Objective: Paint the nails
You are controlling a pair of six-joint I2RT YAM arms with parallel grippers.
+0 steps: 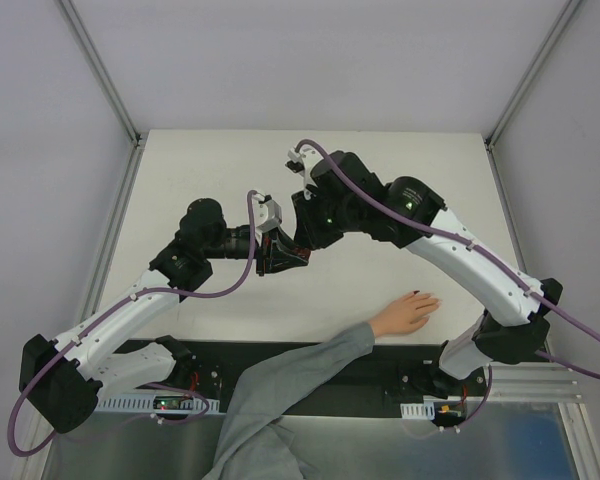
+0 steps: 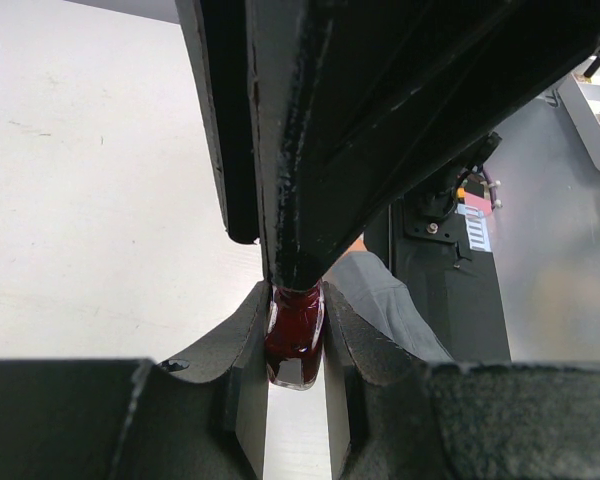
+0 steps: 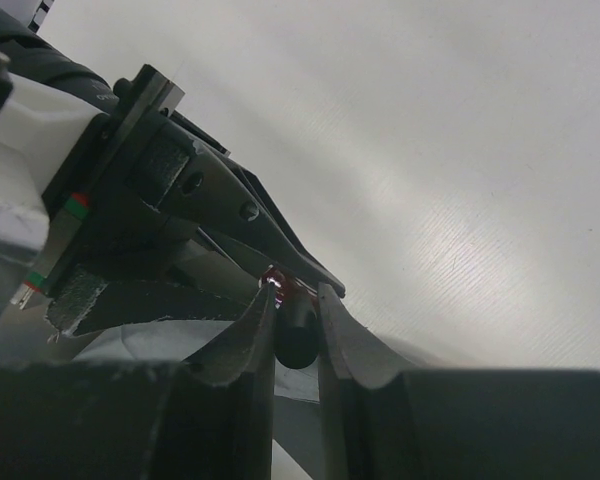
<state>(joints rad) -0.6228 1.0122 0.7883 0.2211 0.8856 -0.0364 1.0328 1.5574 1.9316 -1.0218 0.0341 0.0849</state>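
Note:
A bare hand [image 1: 405,313] with a grey sleeve [image 1: 310,370] lies palm down on the white table [image 1: 400,170] at the front right; its nails are too small to make out. My left gripper [image 1: 278,260] [image 2: 295,300] is shut on a small dark red bottle [image 2: 295,345] and holds it above the table's middle. My right gripper [image 1: 298,238] [image 3: 297,295] is shut on the bottle's black cap [image 3: 297,338]. Both grippers meet well left of and behind the hand. The sleeve also shows in the left wrist view [image 2: 390,300].
A black base plate [image 1: 420,365] runs along the table's near edge under the sleeve. Metal frame posts [image 1: 100,70] [image 1: 535,70] rise at the back corners. Purple cables [image 1: 230,285] loop off both arms.

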